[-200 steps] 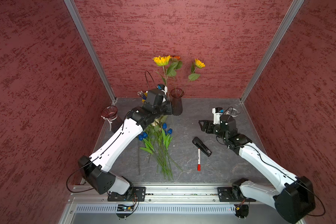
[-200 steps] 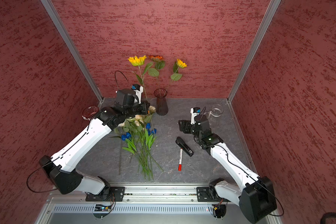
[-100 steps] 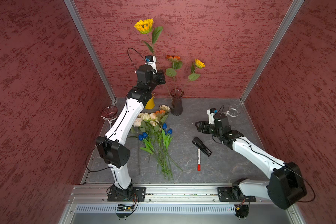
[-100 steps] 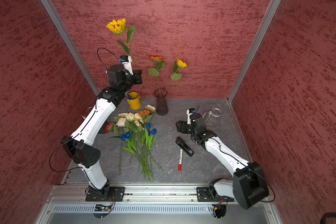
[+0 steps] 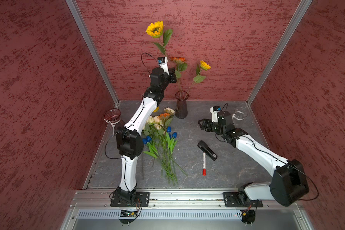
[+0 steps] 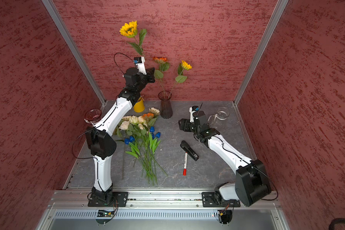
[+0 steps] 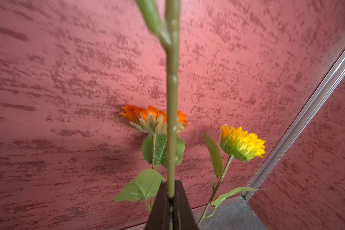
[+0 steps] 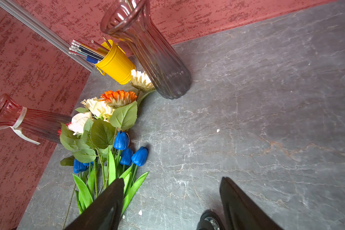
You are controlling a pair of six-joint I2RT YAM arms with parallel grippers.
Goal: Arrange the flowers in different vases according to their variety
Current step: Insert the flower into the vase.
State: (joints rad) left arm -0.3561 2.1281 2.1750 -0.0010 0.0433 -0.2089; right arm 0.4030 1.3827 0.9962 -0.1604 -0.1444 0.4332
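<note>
My left hand [image 5: 172, 75] clamps the long-stemmed yellow sunflower [image 5: 155, 29] high near the dark ribbed glass vase [image 5: 181, 108], my right hand [image 5: 202, 124] wide open over the grey worktop [image 5: 189, 139].

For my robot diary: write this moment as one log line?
left gripper: shut on big yellow sunflower, raised | right gripper: open, empty | ribbed vase: orange sunflower, small yellow sunflower inside | flower pile: on table

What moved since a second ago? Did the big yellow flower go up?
Yes. The left gripper, jaws shut on the yellow sunflower, rose from low over the table to high beside the two sunflowers in the ribbed vase. The right gripper edged slightly toward the middle, jaws open. The flower pile and marker stayed put.
</note>
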